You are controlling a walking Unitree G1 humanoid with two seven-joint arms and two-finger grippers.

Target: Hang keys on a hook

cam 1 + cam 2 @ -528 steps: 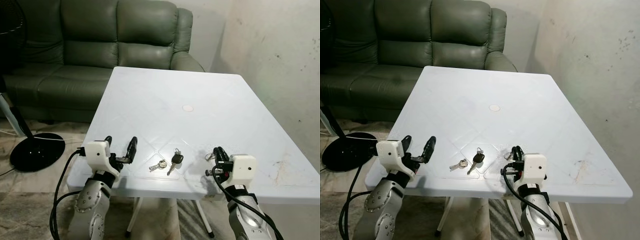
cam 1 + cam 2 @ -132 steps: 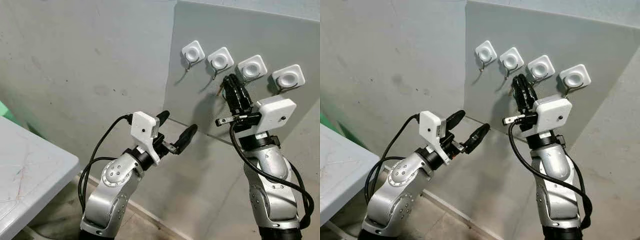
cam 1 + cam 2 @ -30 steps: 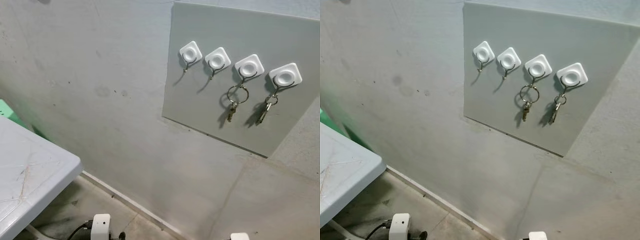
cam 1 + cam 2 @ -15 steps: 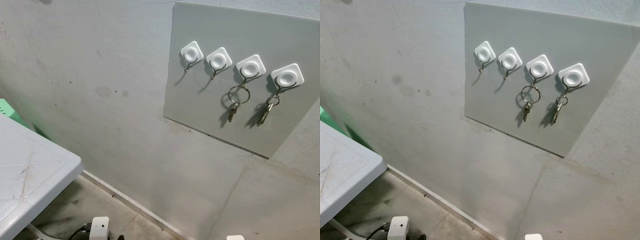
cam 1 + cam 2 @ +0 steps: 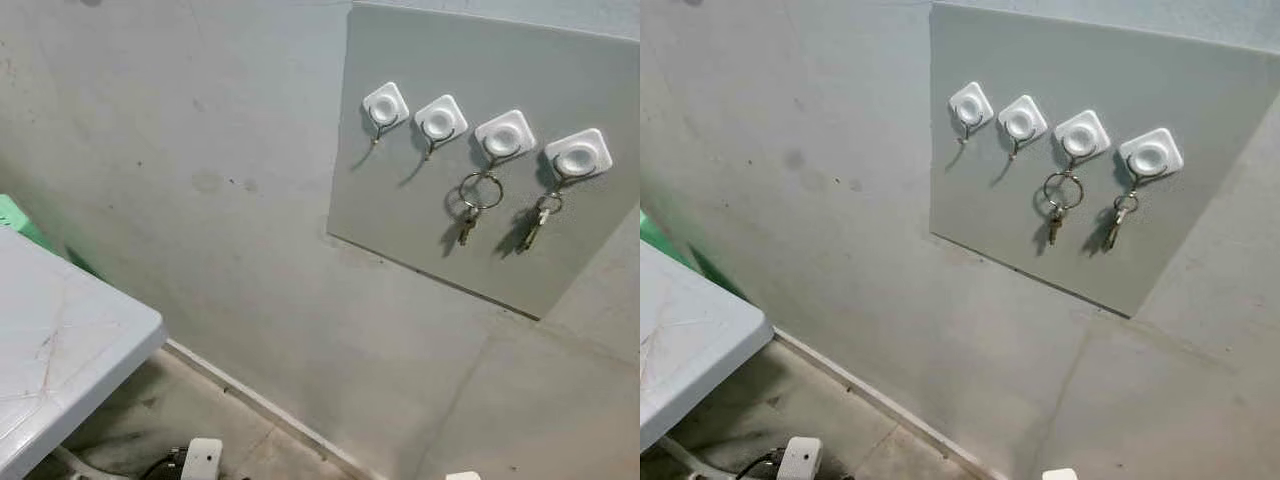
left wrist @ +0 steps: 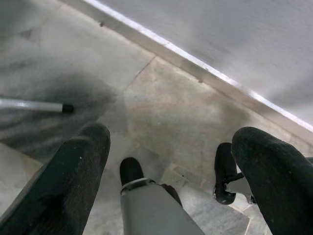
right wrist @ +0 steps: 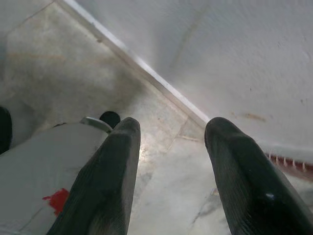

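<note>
Two key sets (image 5: 478, 205) hang on the board's (image 5: 400, 210) right hooks; both hands (image 6: 166, 166) (image 7: 171, 161) gape empty below: the car key is still to be hung.

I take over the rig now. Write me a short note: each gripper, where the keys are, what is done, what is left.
Left gripper: open, empty, hanging low over the floor.
Right gripper: open, empty, also down by the floor.
Keys: one set on a large ring hangs from the third hook; another set hangs from the fourth hook. The first two hooks are bare.
Done: two sets hung.
Left: the car key, last seen on the table.
</note>
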